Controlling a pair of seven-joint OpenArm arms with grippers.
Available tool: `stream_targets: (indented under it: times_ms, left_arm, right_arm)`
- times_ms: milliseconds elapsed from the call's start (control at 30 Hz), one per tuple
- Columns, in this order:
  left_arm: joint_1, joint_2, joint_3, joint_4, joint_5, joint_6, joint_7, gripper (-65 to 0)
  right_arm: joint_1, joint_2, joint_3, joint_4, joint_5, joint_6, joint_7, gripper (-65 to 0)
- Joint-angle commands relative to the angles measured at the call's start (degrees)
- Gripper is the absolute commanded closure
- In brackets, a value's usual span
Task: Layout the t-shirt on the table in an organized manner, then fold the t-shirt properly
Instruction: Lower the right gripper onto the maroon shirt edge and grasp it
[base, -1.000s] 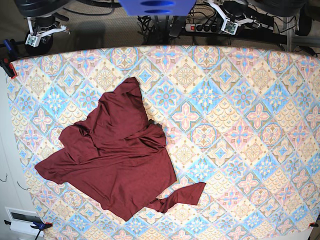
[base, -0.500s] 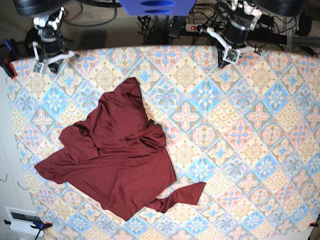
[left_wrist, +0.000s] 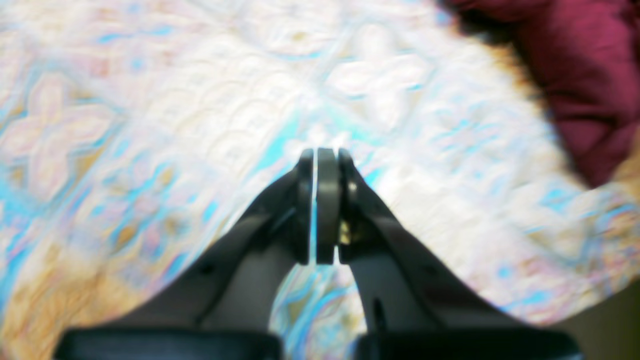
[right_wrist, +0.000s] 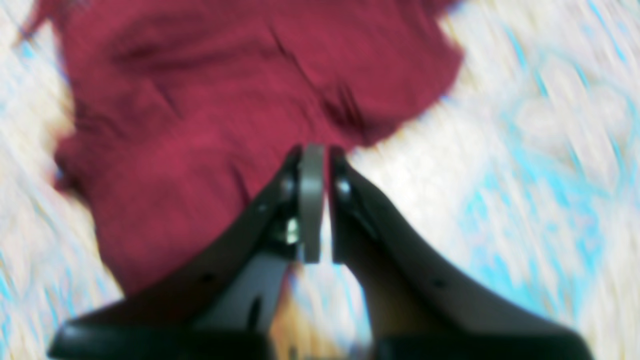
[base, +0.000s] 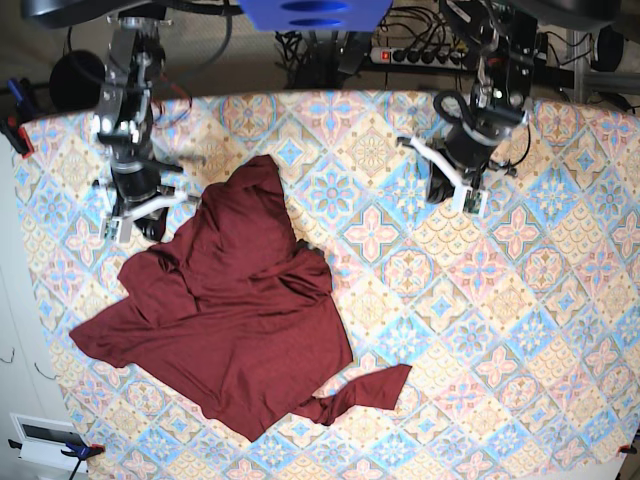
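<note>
From my left wrist camera, my left gripper (left_wrist: 320, 210) fills the lower middle of the frame with its pads pressed together, nothing between them, above the blurred pastel table (left_wrist: 150, 125); a fold of the maroon t-shirt (left_wrist: 575, 75) sits in the upper right corner, apart from my fingertips. From my right wrist camera, my right gripper (right_wrist: 316, 205) shows a thin slit of light between its pads, so the jaws stand barely parted and hold nothing; the t-shirt (right_wrist: 225, 100) spreads over the upper left and middle of the frame, directly beyond my fingertips, with the table (right_wrist: 525, 175) cloth blurred on the right. In the base view, the t-shirt (base: 240, 320) lies crumpled on the left half of the table (base: 520, 300), one sleeve trailing toward the lower middle of the frame. My right gripper (base: 130, 225) is at the upper left, just beside the garment's upper left edge; I cannot tell whether it touches the cloth. My left gripper (base: 452, 195) hangs over bare table at the upper right, well apart from the t-shirt.
</note>
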Motion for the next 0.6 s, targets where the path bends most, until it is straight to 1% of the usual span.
stream_targets:
  times_ms: [0,33,100,167,233,300,333,400,567]
  left_arm:
    - [-1.69,0.64,-0.28,0.87,-0.59,0.03,-0.57,-0.3]
    - [-2.48,0.99,-0.28,0.78,-0.86,0.03,-0.04,-0.4]
    - [-3.89,1.34,-0.28,0.69,-0.94,0.03,0.22,-3.1]
    - [-4.77,1.52,-0.11,0.69,-1.12,0.03,0.22,-8.2]
    - [-5.56,1.6,0.16,0.07,-1.3,0.03,0.22,-14.4]
    - [-5.73,1.6,0.16,-0.45,-1.38,0.03,0.22,-21.1]
    - [-6.0,1.6,0.24,-0.54,-1.38,0.03,0.22,-23.5]
    - [-6.09,1.6,0.24,-0.54,-1.47,0.03,0.22,-27.1]
    - [-6.0,1.6,-0.02,-0.54,-1.47,0.03,0.22,-27.6]
  right_arm:
    - [1.73,0.76,0.36,-0.87,-0.11,-0.19,0.92,-7.2]
    - [2.96,0.76,0.36,-2.36,-0.11,-0.19,0.92,-9.6]
    - [5.43,0.76,0.36,-5.44,-0.11,-0.19,0.92,-15.3]
    - [7.89,0.76,0.27,-8.6,-0.11,-0.19,0.83,-19.7]
    - [10.17,0.76,-0.6,-11.68,-0.11,-0.19,0.39,-22.0]
    - [13.07,0.85,-1.84,-14.58,-0.11,-0.19,-1.19,-22.6]
    - [14.48,1.55,-2.36,-15.99,-0.2,-0.19,-1.63,-22.6]
    - [17.12,1.81,-3.33,-18.98,-0.2,-0.19,-1.81,-22.8]
    - [21.87,1.99,-3.68,-26.89,-0.2,-0.19,-1.9,-22.8]
